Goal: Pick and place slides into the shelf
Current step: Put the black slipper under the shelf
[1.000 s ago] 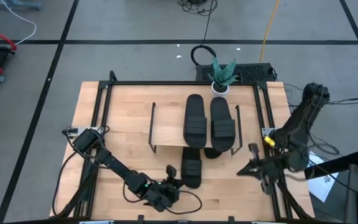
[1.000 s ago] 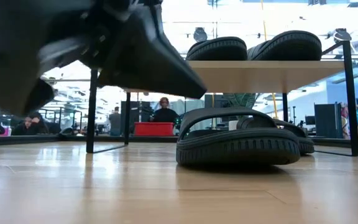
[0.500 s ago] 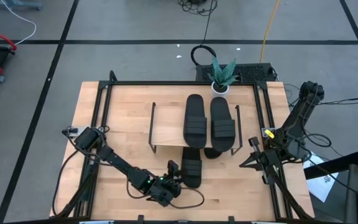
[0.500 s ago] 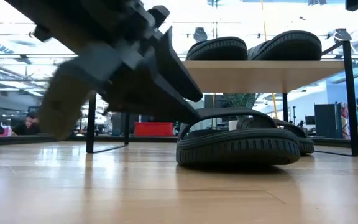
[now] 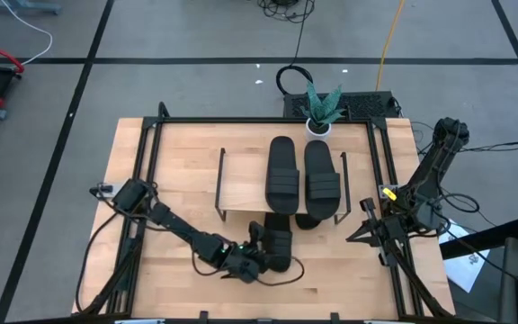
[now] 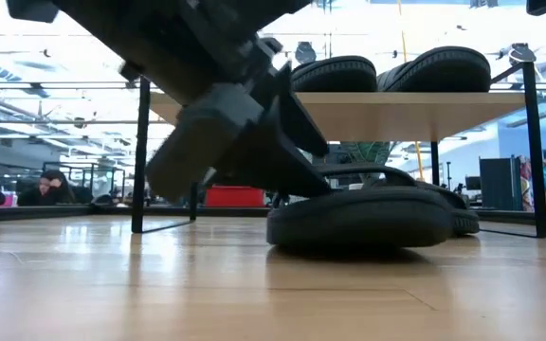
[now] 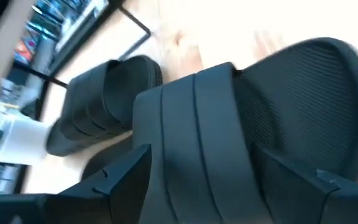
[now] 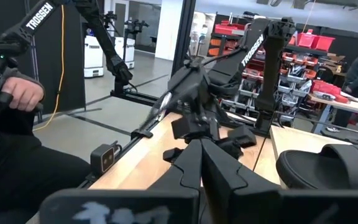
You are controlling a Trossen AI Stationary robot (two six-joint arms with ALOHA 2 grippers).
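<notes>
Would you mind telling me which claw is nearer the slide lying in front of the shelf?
Left. The left claw is right at the front slide; the right claw waits by the table's right edge.

The shelf (image 5: 245, 191) has two slides (image 5: 283, 175) side by side on the right part of its top board, so only the left part of the board is bare. Under the board, another slide (image 5: 317, 219) lies beneath the right end, filling that space, while the room under the left part looks open between the wire side frames. In front of the shelf a fourth slide (image 5: 277, 246) lies on the tabletop (image 5: 169, 153), and the left tool (image 5: 257, 256) crowds it from the near-left. The right tool (image 5: 363, 236) waits at the tabletop's right edge, and a potted plant (image 5: 320, 108) stands at the far edge.
</notes>
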